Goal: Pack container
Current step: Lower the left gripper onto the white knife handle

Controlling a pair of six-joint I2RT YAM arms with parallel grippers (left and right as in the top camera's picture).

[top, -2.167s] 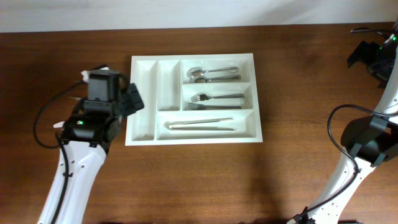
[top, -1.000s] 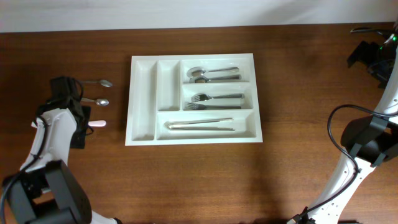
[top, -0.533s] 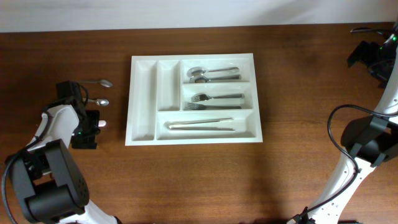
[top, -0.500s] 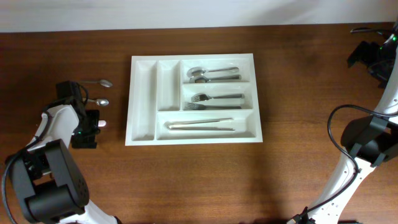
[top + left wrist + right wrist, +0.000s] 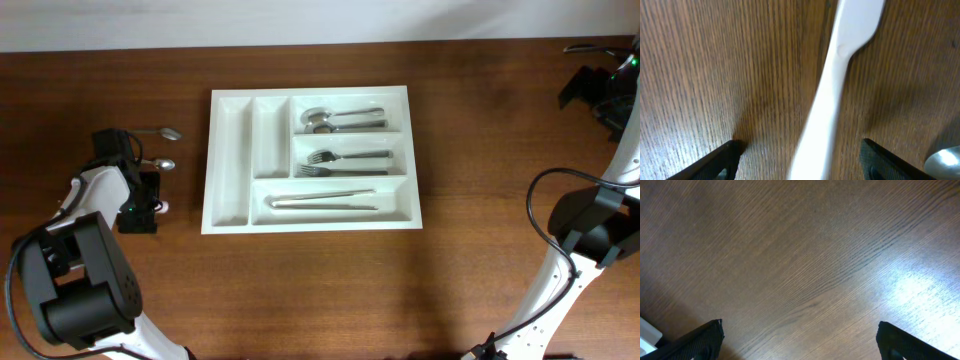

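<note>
My left claw hangs low over the table, fingers spread wide. A white plastic utensil lies on the wood between them, touching neither. A metal spoon lies just outside one finger. The container sits near that claw's right, with cutlery in its wide compartments. Well beyond it, my right claw stands wide open over the wood.
</note>
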